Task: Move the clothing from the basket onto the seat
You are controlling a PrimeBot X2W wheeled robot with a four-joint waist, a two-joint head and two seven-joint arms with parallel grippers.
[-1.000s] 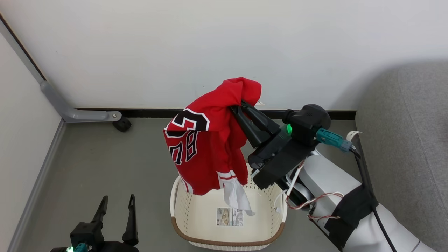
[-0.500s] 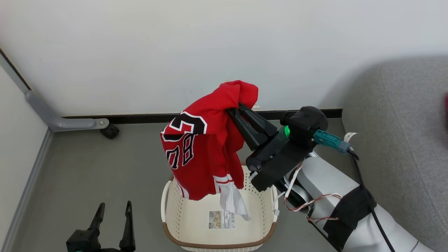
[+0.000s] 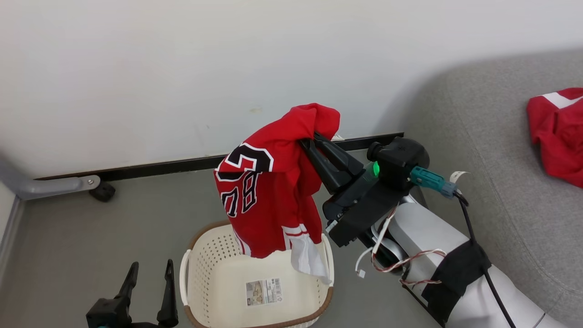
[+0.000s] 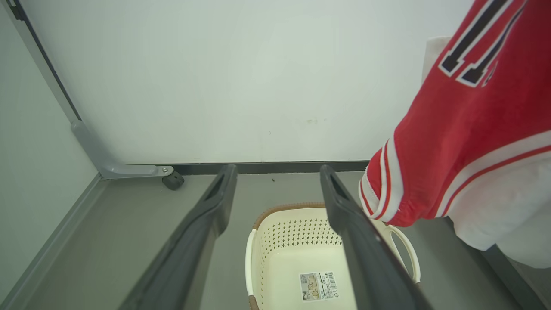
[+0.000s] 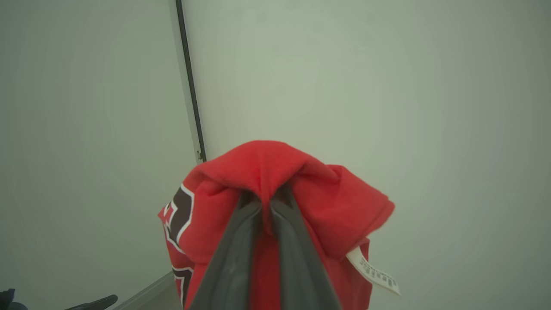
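My right gripper [image 3: 309, 139] is shut on a red garment [image 3: 266, 187] with black-and-white numerals, which hangs in the air above the cream basket [image 3: 205, 273]. In the right wrist view the fingers [image 5: 241, 241] pinch a fold of that red fabric [image 5: 318, 193]. A second red garment [image 3: 558, 132] lies on the grey seat [image 3: 492, 150] at the far right. My left gripper [image 3: 149, 269] stands open at the lower left, beside the basket. The left wrist view shows the hanging garment [image 4: 465, 142] at its right and the basket [image 4: 301, 241], with a label on its bare floor.
A white wall [image 3: 182, 68] with a dark baseboard runs behind the basket. A grey metal bracket with a black caster [image 3: 101, 191] sits on the grey floor at the left.
The head camera has swung to the right, bringing more of the seat and the second garment into view. My right gripper keeps its hold on the hanging garment; the left gripper stays open.
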